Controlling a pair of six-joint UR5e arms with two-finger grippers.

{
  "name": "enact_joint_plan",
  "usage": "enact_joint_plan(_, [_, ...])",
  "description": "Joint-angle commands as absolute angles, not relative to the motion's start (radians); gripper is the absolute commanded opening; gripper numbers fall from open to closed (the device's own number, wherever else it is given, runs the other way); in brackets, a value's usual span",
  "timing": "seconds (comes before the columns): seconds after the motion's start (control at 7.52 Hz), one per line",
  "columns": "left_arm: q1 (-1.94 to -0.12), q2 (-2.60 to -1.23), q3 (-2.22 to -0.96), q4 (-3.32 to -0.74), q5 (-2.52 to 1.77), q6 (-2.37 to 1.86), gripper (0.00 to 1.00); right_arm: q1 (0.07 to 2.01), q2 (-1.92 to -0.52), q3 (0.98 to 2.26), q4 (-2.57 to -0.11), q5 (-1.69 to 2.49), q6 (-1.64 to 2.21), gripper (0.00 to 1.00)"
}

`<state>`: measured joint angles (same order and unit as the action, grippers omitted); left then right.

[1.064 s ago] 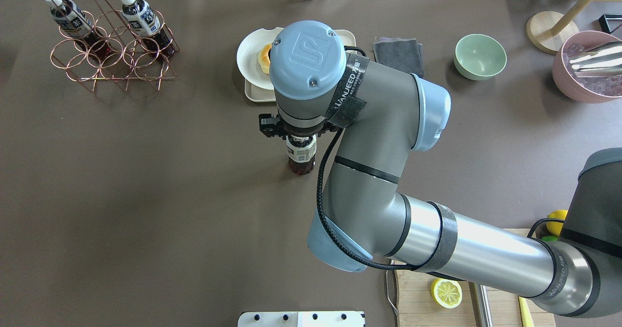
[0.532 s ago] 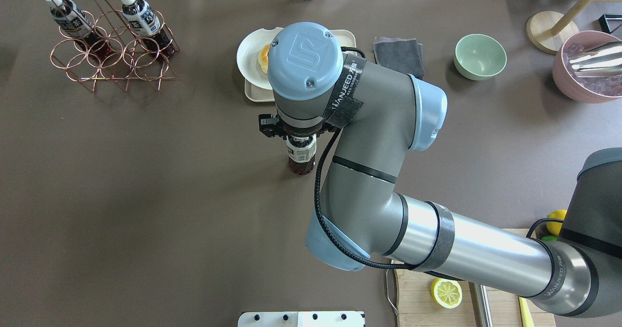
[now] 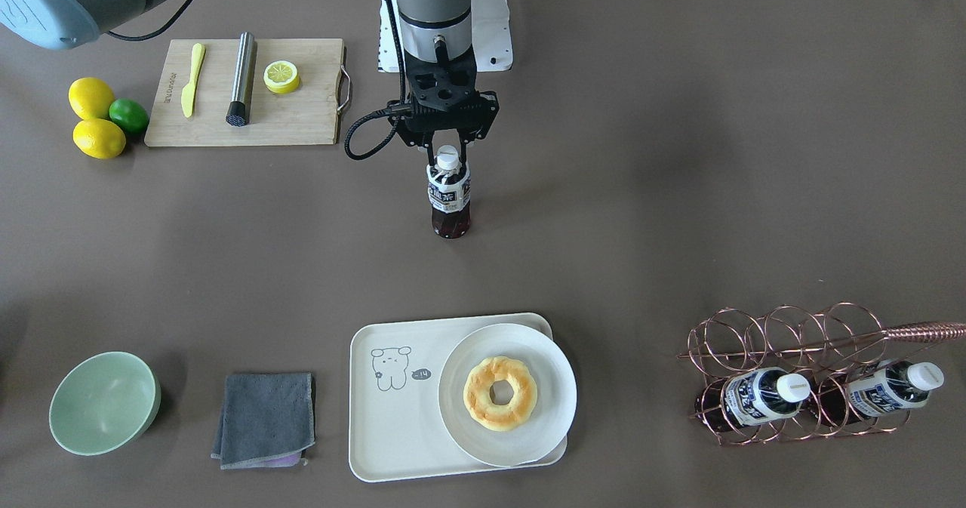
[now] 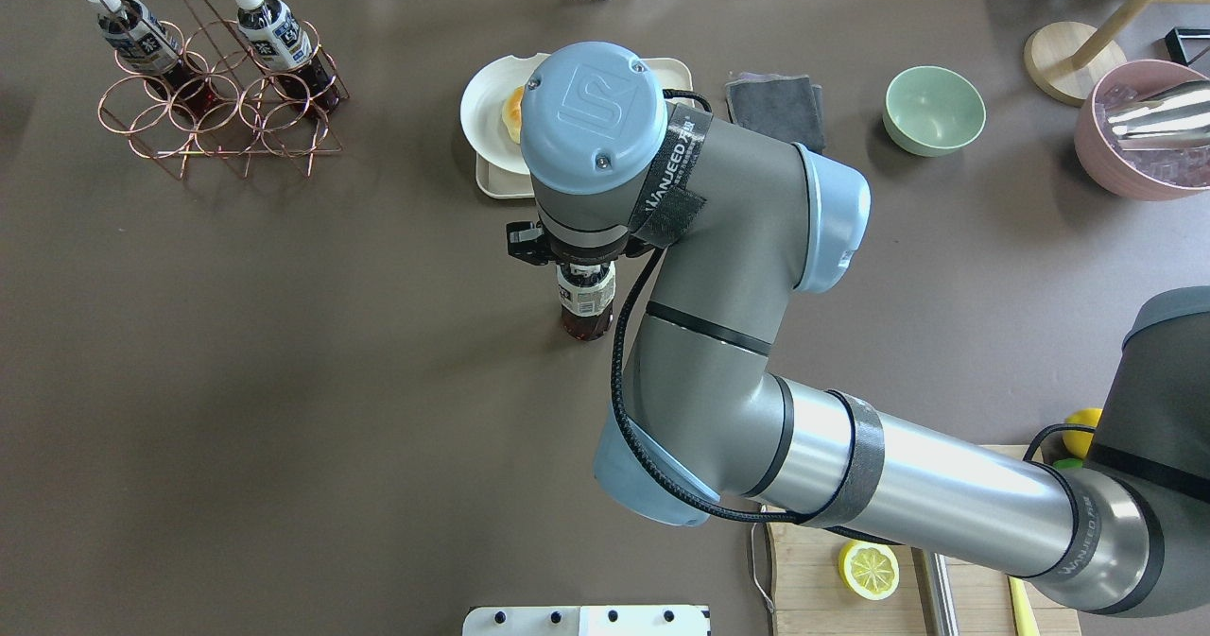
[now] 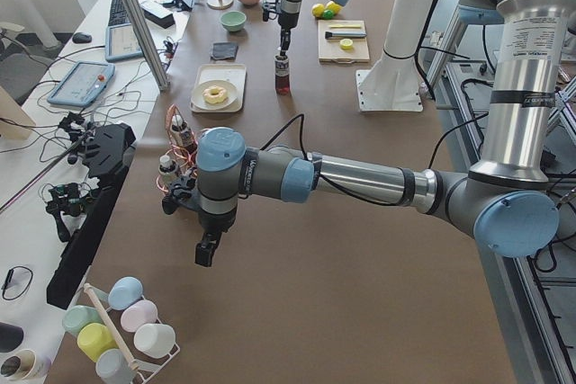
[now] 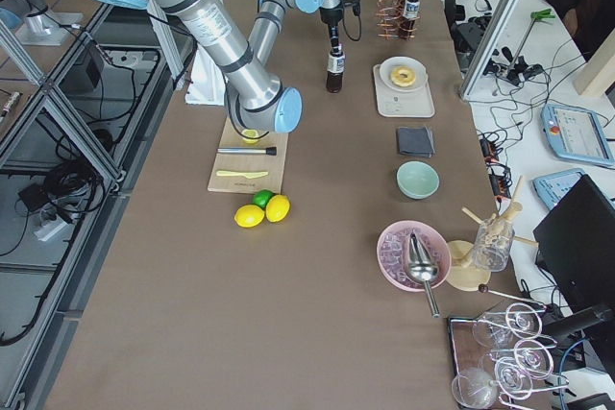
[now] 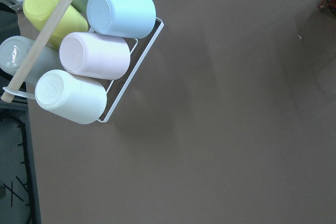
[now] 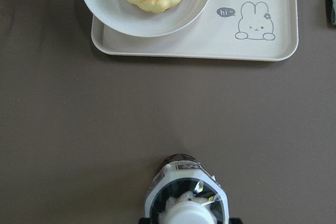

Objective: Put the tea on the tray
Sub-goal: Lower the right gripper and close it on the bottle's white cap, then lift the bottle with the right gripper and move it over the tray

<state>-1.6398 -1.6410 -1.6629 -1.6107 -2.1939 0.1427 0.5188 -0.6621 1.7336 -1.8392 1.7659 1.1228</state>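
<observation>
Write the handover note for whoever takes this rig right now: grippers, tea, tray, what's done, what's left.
Right gripper: looks shut on the tea at its cap.
Left gripper: hangs over the table far from the tea; open or shut cannot be told.
The tea stands upright on the bare table, apart from the tray.
A plate with a doughnut fills one half of the tray; the half with the drawing is free.
Done: the grasp, apparently. Left: lift, carry, set down on the free half, release.

The tea is dark brown with a white cap and a blue-and-white label. The tray is cream (little grey line-drawn critter on it), and the table is plain brown.
</observation>
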Motion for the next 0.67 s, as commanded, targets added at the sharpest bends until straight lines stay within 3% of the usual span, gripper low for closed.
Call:
enact_joint_plan(0.0, [-1.640,-1.641,-1.660,-1.611,-2.194,0.143,0.98,0.525,-0.646,1.740,-1.844,1.772,1.121,0.00])
enact_joint_plan(0.53, [-1.640,-1.646,-1.654,-1.612,-2.195,0.143,0.98,0.635,-0.558,1.730,-1.953,1.839,1.105,0.00])
